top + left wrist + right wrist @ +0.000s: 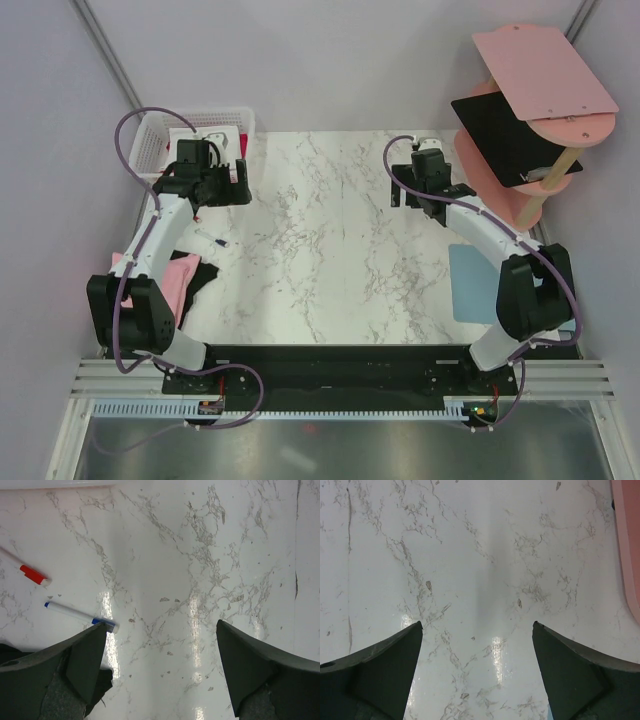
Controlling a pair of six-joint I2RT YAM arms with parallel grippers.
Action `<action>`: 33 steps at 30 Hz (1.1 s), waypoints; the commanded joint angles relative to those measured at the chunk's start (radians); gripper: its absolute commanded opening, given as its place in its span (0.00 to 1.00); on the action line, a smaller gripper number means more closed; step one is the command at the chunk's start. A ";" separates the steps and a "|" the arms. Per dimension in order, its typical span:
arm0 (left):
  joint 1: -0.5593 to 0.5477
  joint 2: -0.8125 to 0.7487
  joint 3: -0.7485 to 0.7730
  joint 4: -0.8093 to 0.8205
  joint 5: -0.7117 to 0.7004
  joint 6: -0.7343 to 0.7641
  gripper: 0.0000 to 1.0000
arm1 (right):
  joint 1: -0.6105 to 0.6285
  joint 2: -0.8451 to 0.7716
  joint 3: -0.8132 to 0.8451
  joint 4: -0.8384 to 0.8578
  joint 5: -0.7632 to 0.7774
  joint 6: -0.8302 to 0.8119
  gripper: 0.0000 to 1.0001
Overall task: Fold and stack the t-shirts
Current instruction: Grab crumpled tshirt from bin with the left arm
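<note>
A light pink t-shirt (178, 283) lies crumpled at the table's left edge beside the left arm. A black t-shirt (203, 278) lies partly under it, and its edge shows at the bottom left of the left wrist view (102, 680). Something magenta-red (236, 150) shows in the white basket (160, 132), mostly hidden by the left arm. I see what looks like a white shirt there too. My left gripper (225, 190) (161, 624) is open and empty over bare marble at the back left. My right gripper (415, 195) (477, 623) is open and empty over bare marble at the back right.
Two pens lie near the left gripper, one red-capped (35, 575) and one blue (80, 616). A light-blue mat (470, 282) lies at the right edge. A pink shelf (540, 70) (631, 555) stands at the back right with a flat black piece (505, 135) on its middle board.
</note>
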 commanded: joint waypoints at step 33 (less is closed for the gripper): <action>0.140 0.907 1.058 -0.081 -0.295 -0.106 0.90 | 0.000 0.245 0.088 0.071 -0.056 -0.001 0.98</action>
